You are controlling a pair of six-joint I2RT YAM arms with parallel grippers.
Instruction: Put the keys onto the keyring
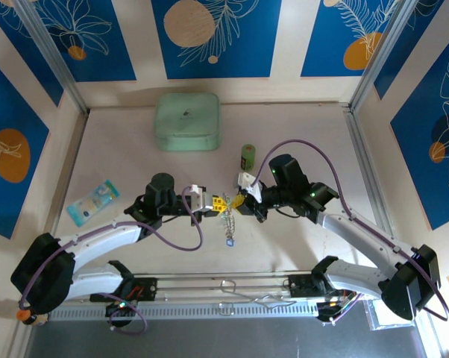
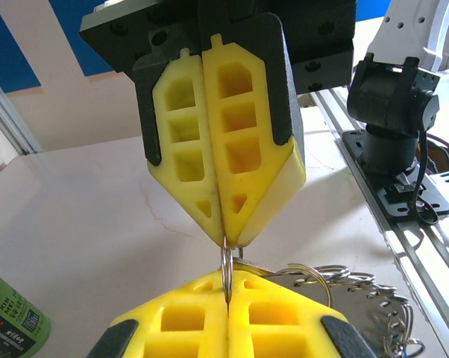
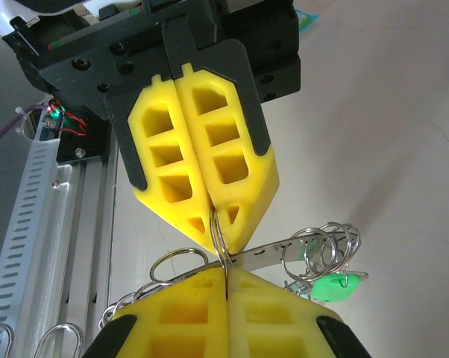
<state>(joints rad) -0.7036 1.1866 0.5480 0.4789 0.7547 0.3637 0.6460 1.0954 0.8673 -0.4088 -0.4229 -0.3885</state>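
Two pinches meet tip to tip on one thin keyring (image 2: 225, 262), your left gripper (image 2: 228, 298) and right gripper (image 2: 228, 235) both clamped on it, the green key (image 3: 334, 287) dangling at 3 o'clock of the pinch in the right wrist view, so pulling apart unevenly could twist it free and drop everything
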